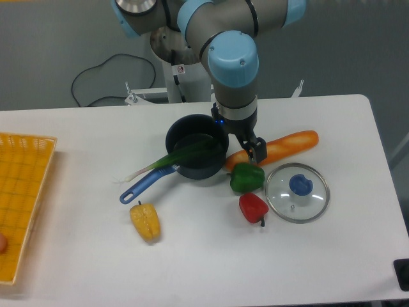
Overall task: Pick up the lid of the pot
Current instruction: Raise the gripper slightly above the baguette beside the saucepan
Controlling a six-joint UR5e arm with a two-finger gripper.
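The gripper (238,135) hangs over the table near the pot's right side, pointing down, its dark fingers spread apart and nothing visible held between them. To its lower right, the round glass pot lid (280,199) lies flat on the table, with its blue knob (301,185) facing up. The gripper is above and left of the lid in the view, apart from it.
A black pot (199,171) with a blue handle holds part of a leek (182,155). Around the lid are a green pepper (246,178), red pepper (253,208) and long orange vegetable (291,146). A yellow pepper (146,222) and yellow crate (24,144) stand left.
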